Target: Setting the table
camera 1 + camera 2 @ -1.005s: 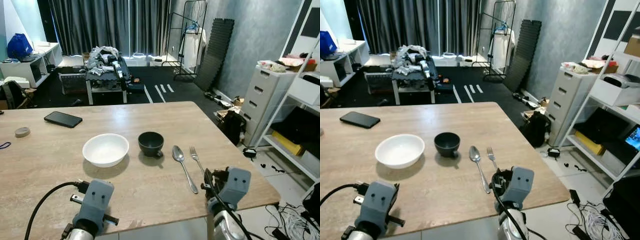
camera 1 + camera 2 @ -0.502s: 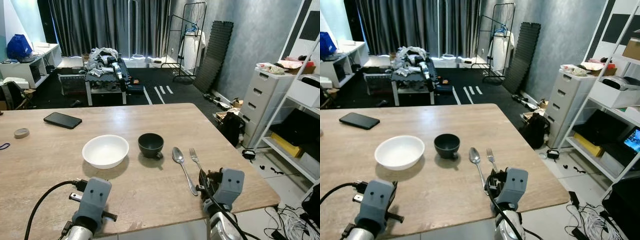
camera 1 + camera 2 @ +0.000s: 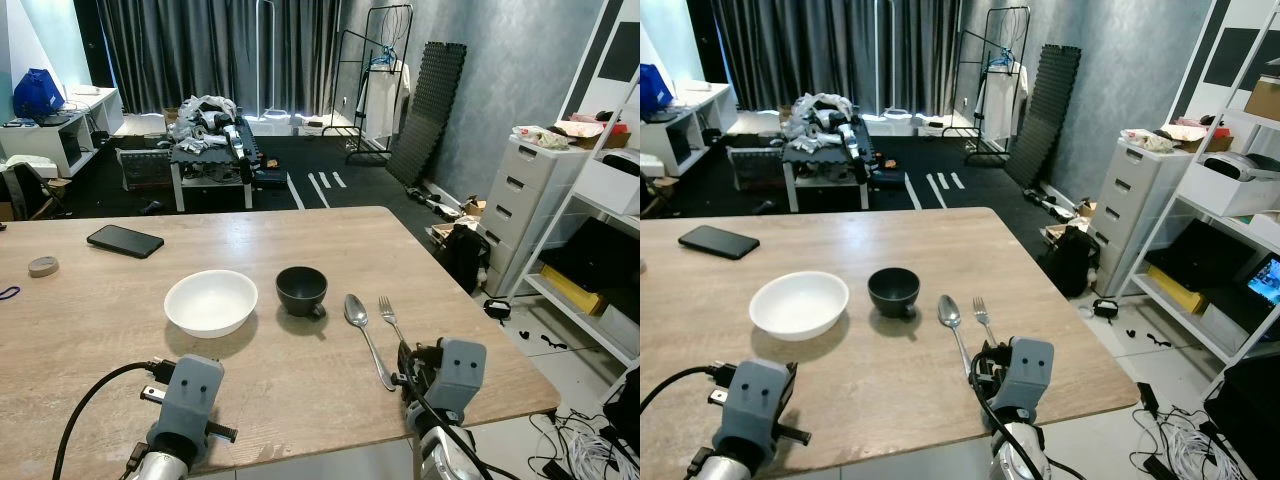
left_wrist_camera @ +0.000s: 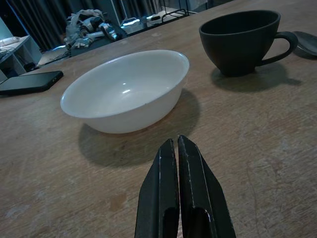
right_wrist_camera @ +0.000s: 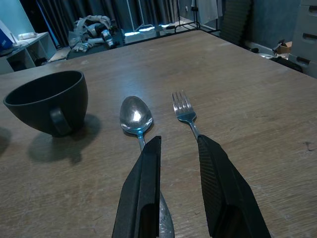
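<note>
A wooden table (image 3: 330,240) is seen in the head views, spread across the near ground, with a dark room behind it. On the table, a white bowl (image 3: 211,301) is set left of centre, with a black cup (image 3: 301,288) just beside it on the right, upright and apart from it. The cup's handle is turned toward the near edge. To the right of the cup a spoon (image 3: 367,334) is laid, bowl end away from the robot, and a fork (image 3: 391,316) is laid just beside it, roughly parallel and not touching.

A black phone (image 3: 125,239) is placed far back on the left of the table, well apart from the dishes, and a small grey roll (image 3: 43,265) is seen near the left edge.

The left gripper (image 4: 177,186) is held low over the table, just before the bowl; its fingers are pressed together with nothing between them. The right gripper (image 5: 179,171) is held near the table's right front, over the near ends of the cutlery. Its fingers are parted somewhat and nothing is gripped. In the right wrist view, the spoon's handle is partly covered by one finger (image 5: 143,188), and the fork's handle runs out of sight behind the other.
</note>
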Robot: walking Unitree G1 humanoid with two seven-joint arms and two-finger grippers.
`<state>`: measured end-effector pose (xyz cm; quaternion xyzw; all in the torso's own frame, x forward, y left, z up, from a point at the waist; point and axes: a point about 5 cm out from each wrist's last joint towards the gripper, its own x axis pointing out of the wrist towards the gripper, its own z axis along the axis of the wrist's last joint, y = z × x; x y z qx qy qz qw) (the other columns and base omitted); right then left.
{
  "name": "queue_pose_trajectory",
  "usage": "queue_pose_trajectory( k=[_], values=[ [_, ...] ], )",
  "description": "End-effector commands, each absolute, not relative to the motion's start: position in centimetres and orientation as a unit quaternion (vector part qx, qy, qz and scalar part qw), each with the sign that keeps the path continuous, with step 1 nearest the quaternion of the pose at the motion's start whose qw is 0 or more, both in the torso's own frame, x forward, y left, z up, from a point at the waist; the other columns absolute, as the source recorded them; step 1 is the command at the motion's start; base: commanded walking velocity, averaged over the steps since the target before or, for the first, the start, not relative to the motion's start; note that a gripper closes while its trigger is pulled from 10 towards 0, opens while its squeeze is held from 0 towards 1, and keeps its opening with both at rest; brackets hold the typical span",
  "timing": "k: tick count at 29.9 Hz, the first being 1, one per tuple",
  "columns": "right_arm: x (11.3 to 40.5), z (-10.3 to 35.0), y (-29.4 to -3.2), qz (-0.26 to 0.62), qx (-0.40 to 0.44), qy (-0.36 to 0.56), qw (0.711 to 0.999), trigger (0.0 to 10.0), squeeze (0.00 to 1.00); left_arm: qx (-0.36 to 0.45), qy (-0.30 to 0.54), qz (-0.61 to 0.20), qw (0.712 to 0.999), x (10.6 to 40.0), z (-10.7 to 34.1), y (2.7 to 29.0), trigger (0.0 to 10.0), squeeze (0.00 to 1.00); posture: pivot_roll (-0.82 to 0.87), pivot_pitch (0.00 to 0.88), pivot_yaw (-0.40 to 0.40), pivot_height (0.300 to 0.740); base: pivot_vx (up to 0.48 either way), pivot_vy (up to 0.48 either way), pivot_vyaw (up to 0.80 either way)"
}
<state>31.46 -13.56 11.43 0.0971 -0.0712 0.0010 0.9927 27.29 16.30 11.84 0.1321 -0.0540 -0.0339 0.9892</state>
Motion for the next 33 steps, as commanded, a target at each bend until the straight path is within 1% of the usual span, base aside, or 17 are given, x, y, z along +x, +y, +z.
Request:
queue_pose_trajectory(
  k=[1,10,20,33],
  values=[
    [31.31,10.95,-13.74,-0.002,0.095,-0.065,0.993,10.0,0.0,0.13,-0.045,-0.034,0.99,27.18,11.38,16.38,10.0,0.0,0.09,0.0,0.023,0.74,0.0,0.0,0.0],
    [31.24,10.79,-13.8,-0.003,0.093,-0.061,0.994,10.0,0.0,0.126,-0.043,-0.034,0.99,27.13,11.34,16.36,10.0,0.0,0.09,0.0,0.022,0.74,0.0,0.0,0.0],
    [31.24,10.66,-13.73,-0.003,0.093,-0.058,0.994,10.0,0.0,0.125,-0.041,-0.033,0.991,27.05,11.26,16.44,10.0,0.0,0.09,0.0,0.022,0.74,-0.266,0.0,0.0],
    [31.29,10.55,-13.71,-0.006,0.094,-0.056,0.994,10.0,0.0,0.125,-0.04,-0.033,0.991,27.19,11.3,16.53,10.0,0.0,0.09,0.0,0.026,0.74,-0.365,0.0,0.0]
  ],
)
